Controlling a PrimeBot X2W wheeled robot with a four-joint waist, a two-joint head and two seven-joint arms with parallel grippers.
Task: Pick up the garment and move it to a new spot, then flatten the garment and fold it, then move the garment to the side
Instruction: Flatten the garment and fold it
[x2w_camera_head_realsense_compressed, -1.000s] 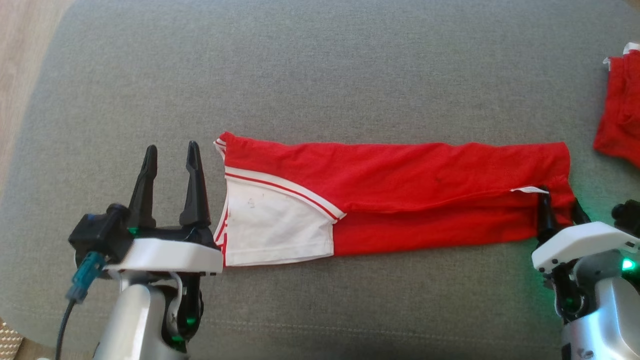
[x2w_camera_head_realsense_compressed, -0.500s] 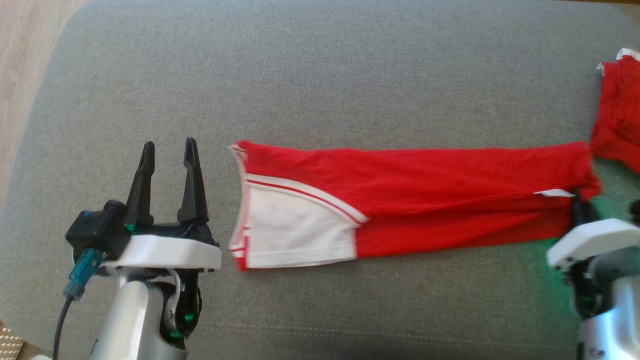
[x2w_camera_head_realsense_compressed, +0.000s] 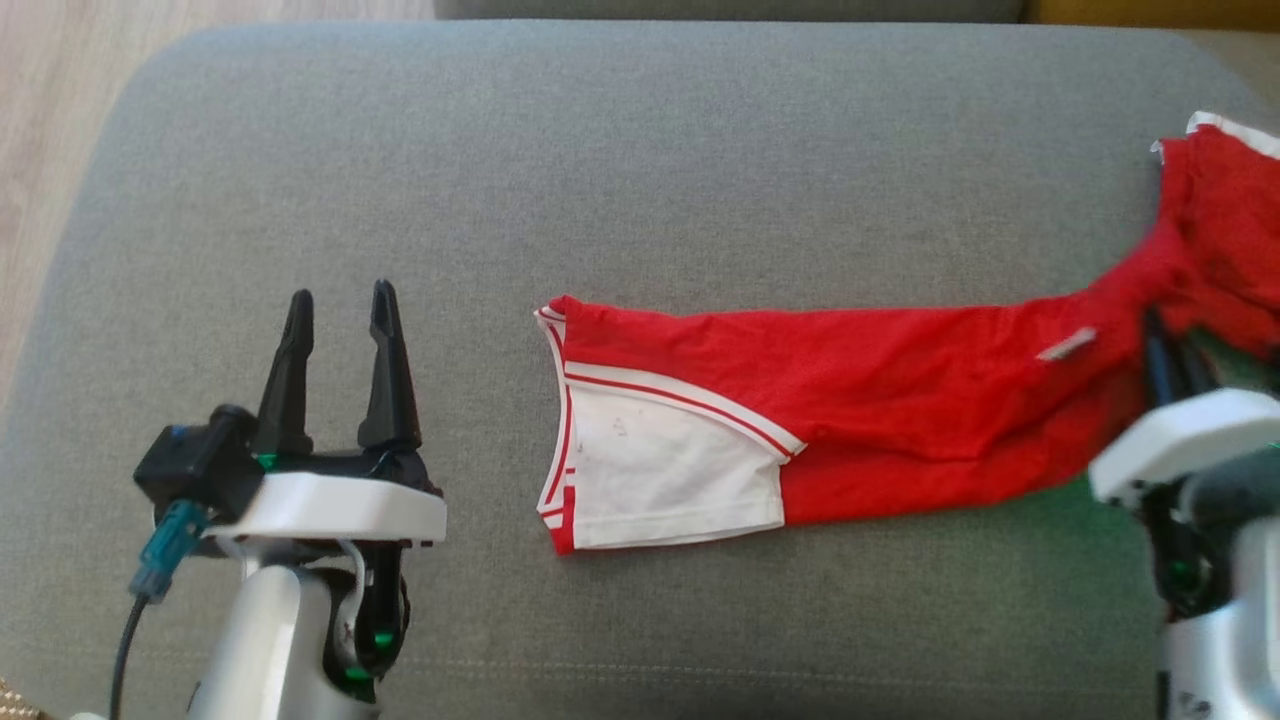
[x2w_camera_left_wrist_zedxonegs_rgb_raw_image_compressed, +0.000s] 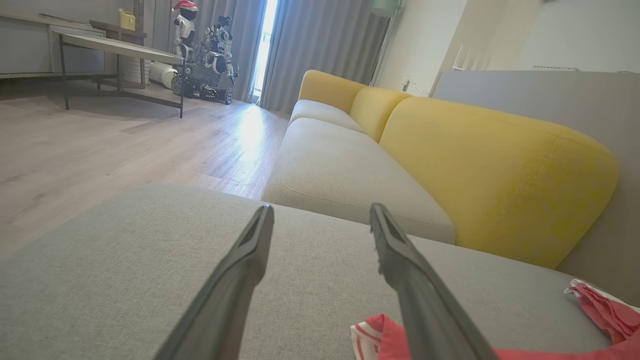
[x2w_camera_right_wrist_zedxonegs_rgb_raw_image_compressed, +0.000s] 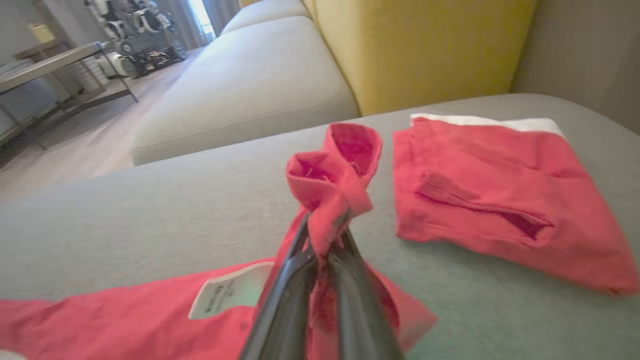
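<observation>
The garment (x2w_camera_head_realsense_compressed: 850, 400) is a red shirt with a white, red-striped sleeve, folded into a long strip across the grey cushion (x2w_camera_head_realsense_compressed: 640, 170). My right gripper (x2w_camera_head_realsense_compressed: 1165, 335) is shut on its right end and holds that end bunched up off the cushion. In the right wrist view the red cloth (x2w_camera_right_wrist_zedxonegs_rgb_raw_image_compressed: 330, 180) puffs out above the closed right gripper (x2w_camera_right_wrist_zedxonegs_rgb_raw_image_compressed: 322, 235). The sleeve end lies flat. Well to its left, my left gripper (x2w_camera_head_realsense_compressed: 342, 293) stands open and empty. The left wrist view shows the left gripper (x2w_camera_left_wrist_zedxonegs_rgb_raw_image_compressed: 322, 210) over bare cushion, with the sleeve end (x2w_camera_left_wrist_zedxonegs_rgb_raw_image_compressed: 385, 330) at the lower right.
A second red folded garment (x2w_camera_head_realsense_compressed: 1235, 200) with a white edge lies at the cushion's far right, close to the lifted end; it also shows as a folded red piece (x2w_camera_right_wrist_zedxonegs_rgb_raw_image_compressed: 500, 185). Wooden floor (x2w_camera_head_realsense_compressed: 40, 120) lies beyond the left edge. A yellow-backed sofa (x2w_camera_left_wrist_zedxonegs_rgb_raw_image_compressed: 490, 170) stands behind.
The right gripper has shut on the garment's right end, lifted it and pulled the strip rightward, away from the left gripper. The head view has also shifted. The left gripper stays open.
</observation>
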